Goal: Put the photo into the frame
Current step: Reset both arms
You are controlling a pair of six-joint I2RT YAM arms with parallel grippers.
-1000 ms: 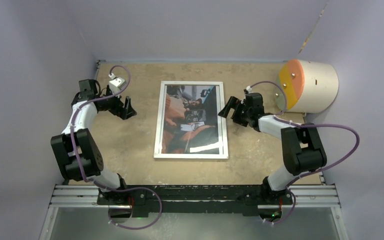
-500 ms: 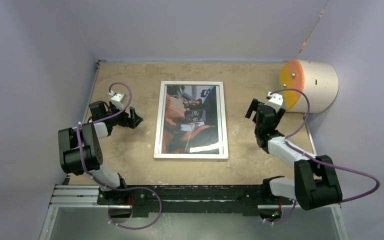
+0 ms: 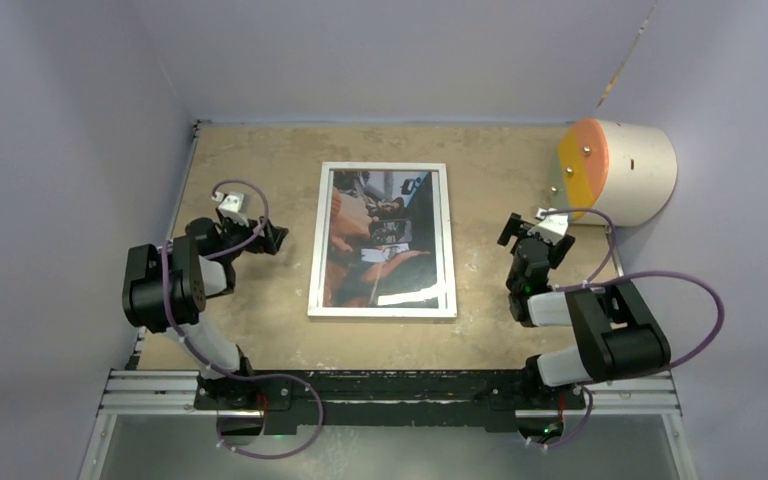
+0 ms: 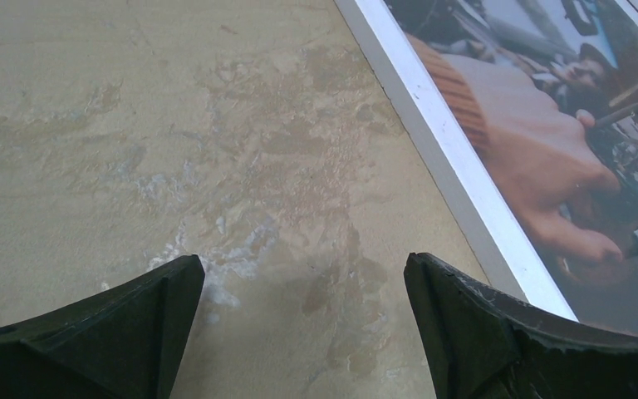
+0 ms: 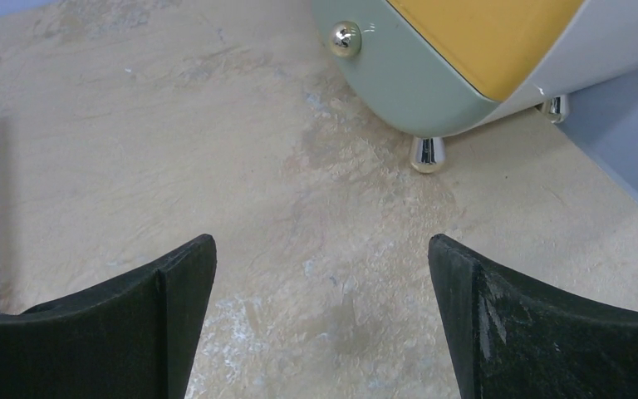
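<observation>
Tan mottled tabletop (image 3: 260, 300) with pale worn patches, lilac walls (image 3: 380, 60) all round. The thin silver-white rectangular frame (image 3: 317, 240) lies flat mid-table, with the dark orange-brown photo (image 3: 380, 240) inside its rim. Left gripper (image 3: 270, 238) and right gripper (image 3: 510, 228) flank it, jaws wide, holding nothing. Cream cylinder with orange face (image 3: 615, 172) is cropped in the right wrist view.

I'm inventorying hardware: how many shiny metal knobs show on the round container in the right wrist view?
3 knobs on the round container: one on its grey-green face, one below its rim, one farther right underneath. More may be hidden.
</observation>
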